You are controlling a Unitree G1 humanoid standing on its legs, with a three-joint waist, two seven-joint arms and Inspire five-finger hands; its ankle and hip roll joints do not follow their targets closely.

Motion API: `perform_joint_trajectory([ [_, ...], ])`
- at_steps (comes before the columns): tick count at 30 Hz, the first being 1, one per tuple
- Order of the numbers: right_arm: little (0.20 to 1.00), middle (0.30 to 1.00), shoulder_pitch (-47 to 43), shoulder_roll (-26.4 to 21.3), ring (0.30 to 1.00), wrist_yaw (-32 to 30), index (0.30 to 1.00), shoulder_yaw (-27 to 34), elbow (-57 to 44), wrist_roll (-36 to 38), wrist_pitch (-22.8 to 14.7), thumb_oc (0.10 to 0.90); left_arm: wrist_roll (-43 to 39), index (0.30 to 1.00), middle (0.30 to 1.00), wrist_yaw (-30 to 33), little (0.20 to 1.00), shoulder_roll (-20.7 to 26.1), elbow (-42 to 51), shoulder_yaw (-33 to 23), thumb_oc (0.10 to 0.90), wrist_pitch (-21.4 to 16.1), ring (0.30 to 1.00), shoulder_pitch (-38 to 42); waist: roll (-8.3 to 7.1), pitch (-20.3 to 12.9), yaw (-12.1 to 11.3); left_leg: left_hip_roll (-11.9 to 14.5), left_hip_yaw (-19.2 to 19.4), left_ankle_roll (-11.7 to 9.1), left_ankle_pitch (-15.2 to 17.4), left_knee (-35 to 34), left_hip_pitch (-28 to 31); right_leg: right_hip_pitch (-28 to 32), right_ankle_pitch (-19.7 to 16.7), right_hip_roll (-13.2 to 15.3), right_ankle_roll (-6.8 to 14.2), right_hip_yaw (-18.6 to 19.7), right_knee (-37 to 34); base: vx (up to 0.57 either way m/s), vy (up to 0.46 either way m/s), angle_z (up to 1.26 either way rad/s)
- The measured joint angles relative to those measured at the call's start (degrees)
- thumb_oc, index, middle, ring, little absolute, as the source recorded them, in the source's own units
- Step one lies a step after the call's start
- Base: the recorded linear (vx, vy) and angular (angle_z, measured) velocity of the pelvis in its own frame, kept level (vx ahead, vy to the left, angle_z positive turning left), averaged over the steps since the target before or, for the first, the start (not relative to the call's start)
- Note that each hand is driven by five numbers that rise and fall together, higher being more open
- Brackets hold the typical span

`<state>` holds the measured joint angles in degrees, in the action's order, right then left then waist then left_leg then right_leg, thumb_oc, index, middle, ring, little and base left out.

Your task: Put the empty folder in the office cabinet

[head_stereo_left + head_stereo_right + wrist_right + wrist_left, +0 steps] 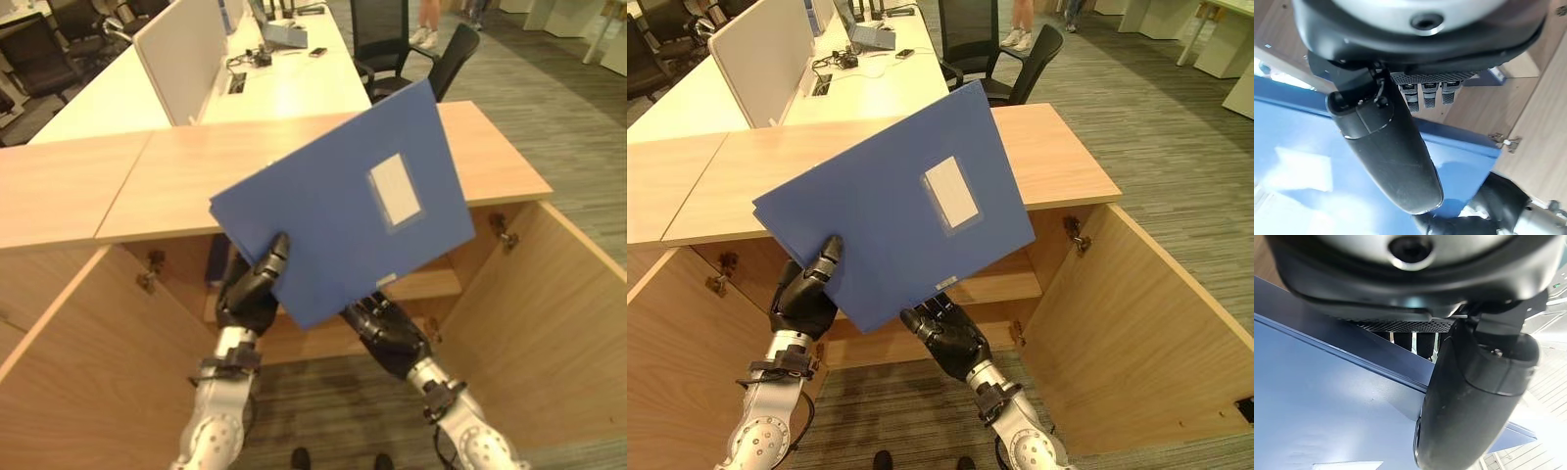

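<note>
Here, a blue folder [892,201] held up in front of the open cabinet [1136,323], above its shelf [994,284] and reaching past the cabinet's top edge. Left robot hand [808,289] pinching the lower left corner, thumb on the face. Right robot hand [945,333] open just under the lower edge, not yet gripping it. Long axis tilted, rising toward the right. Needs flattening before sliding in.

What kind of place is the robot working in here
Most likely an open-plan office: long white desks with a divider panel, black office chairs, and an open wooden cabinet.
</note>
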<state>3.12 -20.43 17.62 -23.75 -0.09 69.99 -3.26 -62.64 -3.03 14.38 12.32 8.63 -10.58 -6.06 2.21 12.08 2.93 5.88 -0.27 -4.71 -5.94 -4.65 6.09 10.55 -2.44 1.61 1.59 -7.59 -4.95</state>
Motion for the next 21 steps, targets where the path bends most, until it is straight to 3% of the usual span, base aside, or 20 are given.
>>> perform_joint_trajectory([
  [21,0.900,0.900,-2.2,2.2,0.900,-1.1,0.900,0.2,-2.0,2.2,-2.7,0.800,-0.1,0.300,0.300,-0.2,0.300,-3.9,-3.1,-2.3,0.400,-2.0,0.300,0.4,-0.01,0.0,-0.2,0.0,0.0,-0.1,0.3,0.0,-0.1,0.0,0.1,0.0,0.0,-0.1,0.0,0.00,0.000,0.00],
])
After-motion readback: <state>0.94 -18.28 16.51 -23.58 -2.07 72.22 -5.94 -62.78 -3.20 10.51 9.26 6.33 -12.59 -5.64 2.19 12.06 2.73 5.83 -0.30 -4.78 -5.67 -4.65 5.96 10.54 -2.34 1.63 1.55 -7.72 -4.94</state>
